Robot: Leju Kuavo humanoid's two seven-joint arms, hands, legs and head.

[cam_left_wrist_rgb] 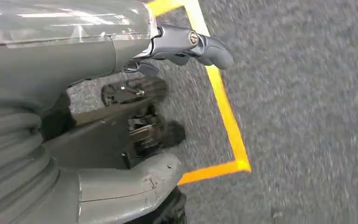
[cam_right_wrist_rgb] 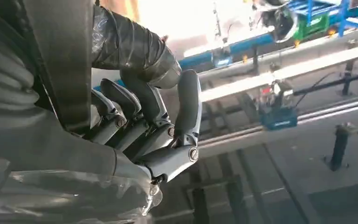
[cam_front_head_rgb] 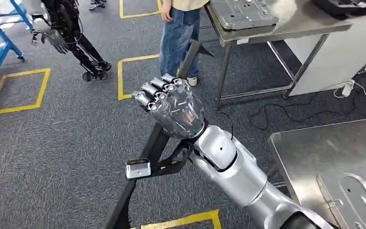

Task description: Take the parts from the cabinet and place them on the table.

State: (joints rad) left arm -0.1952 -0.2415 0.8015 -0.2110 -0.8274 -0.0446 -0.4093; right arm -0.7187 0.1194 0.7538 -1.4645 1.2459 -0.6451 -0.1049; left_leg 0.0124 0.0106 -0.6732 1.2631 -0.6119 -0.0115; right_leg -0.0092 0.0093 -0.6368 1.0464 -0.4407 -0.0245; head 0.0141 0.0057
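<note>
The part (cam_front_head_rgb: pixel 158 157), a long black bar, is in the robot's right hand (cam_front_head_rgb: pixel 171 106), which is raised in front of the body with its fingers (cam_front_head_rgb: pixel 155 90) curled tight around the bar, so that one end of the bar sticks up past the knuckles and the other runs down toward the grey carpet (cam_front_head_rgb: pixel 52 152). In the right wrist view the same fingers (cam_right_wrist_rgb: pixel 140 116) are wrapped over the dark bar. The left hand (cam_left_wrist_rgb: pixel 121 112) hangs low over the carpet near a line of yellow floor tape (cam_left_wrist_rgb: pixel 223 107); one finger points out straight and the others look curled in, but the view is too close and blurred to say whether it holds anything, so its state cannot be told. A steel table (cam_front_head_rgb: pixel 305 157) stands just to the right of the raised arm, with a flat metal plate (cam_front_head_rgb: pixel 357 195) already lying on it; a second table (cam_front_head_rgb: pixel 286 24) stands farther off, and a person in jeans (cam_front_head_rgb: pixel 178 38) waits beside it. Judging from this, the pick from the cabinet is done and the carry is under way. What is left is to bring the bar over the near table, set it down and let go. Whether more parts wait in the cabinet cannot be told.
</note>
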